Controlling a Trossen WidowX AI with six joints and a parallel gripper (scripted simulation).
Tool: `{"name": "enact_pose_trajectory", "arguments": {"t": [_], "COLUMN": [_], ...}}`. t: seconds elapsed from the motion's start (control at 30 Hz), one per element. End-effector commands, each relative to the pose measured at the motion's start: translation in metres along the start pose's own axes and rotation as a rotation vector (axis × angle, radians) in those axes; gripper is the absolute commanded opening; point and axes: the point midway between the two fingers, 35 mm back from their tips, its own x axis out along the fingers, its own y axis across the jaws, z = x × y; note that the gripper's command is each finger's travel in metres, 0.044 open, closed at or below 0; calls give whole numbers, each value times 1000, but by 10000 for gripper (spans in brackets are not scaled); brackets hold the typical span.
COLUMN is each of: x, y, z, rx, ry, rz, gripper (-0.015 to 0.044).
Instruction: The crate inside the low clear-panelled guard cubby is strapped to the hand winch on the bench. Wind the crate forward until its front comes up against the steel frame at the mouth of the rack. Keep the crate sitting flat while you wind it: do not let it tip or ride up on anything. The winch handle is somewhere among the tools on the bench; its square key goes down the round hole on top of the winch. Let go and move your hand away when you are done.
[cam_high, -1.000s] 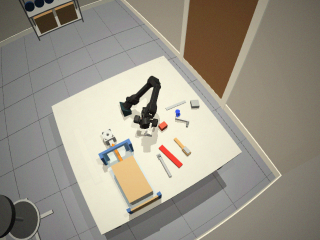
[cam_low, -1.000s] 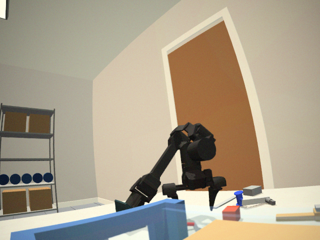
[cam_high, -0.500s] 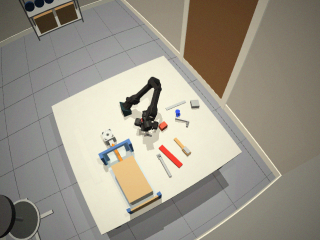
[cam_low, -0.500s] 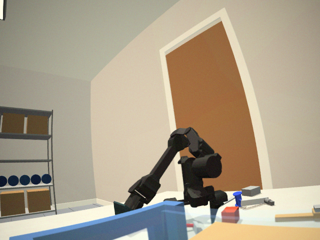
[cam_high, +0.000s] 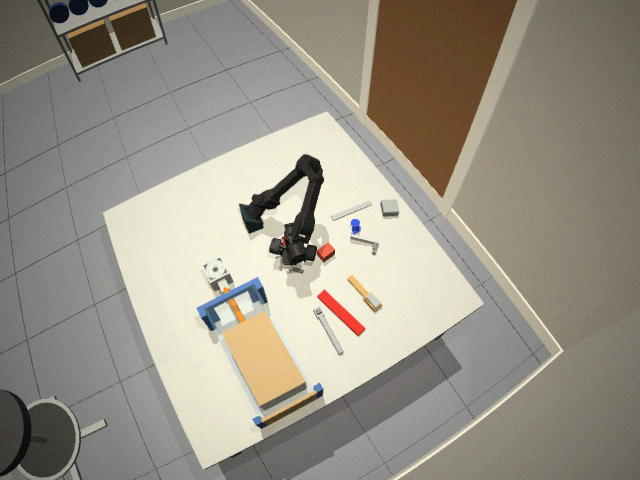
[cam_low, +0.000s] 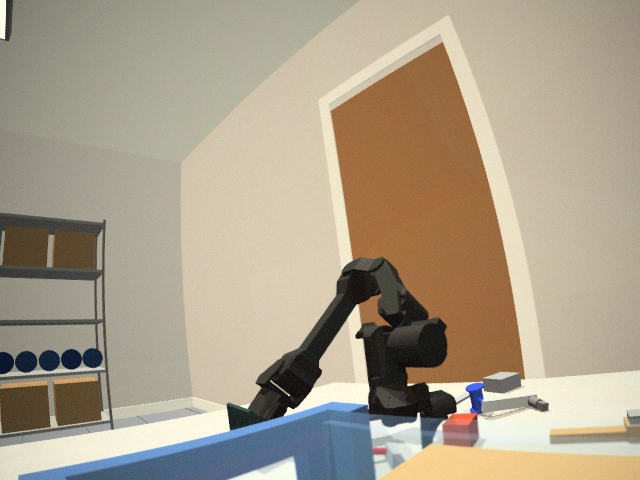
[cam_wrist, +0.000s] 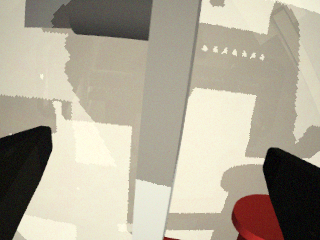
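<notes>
The tan crate (cam_high: 266, 356) (cam_low: 516, 465) sits in the low clear-panelled cubby, with a small gap between its front and the bar (cam_high: 290, 407) at the mouth. An orange strap (cam_high: 235, 305) runs from it to the winch (cam_high: 216, 269). My gripper (cam_high: 293, 254) (cam_wrist: 160, 150) is open, low over the bench. A grey bar (cam_wrist: 167, 100) with a dark stub (cam_wrist: 110, 19) passes between the spread fingers, untouched. A red knob (cam_wrist: 254, 212) is partly behind the right finger. A second grey crank-like piece (cam_high: 365, 240) (cam_low: 509, 404) lies beside a blue spool-shaped piece (cam_high: 355, 225) (cam_low: 475, 396).
A red block (cam_high: 325, 252) (cam_low: 460, 429) is close beside the gripper. A red bar (cam_high: 341, 312), a grey tool (cam_high: 329, 332), a brush-like tool (cam_high: 361, 290), a grey strip (cam_high: 351, 210) and a grey block (cam_high: 389, 207) lie on the bench. The blue front frame (cam_high: 233, 296) stands near the winch.
</notes>
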Motion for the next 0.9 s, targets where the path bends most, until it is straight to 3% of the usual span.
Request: {"name": "enact_pose_trajectory", "arguments": {"t": [0.0, 0.87], "x": [-1, -1], "y": [0, 0], "z": [0, 0], "rx": [-2, -2], "ry": [-2, -2], "rz": [1, 1], "gripper": [413, 240]}}
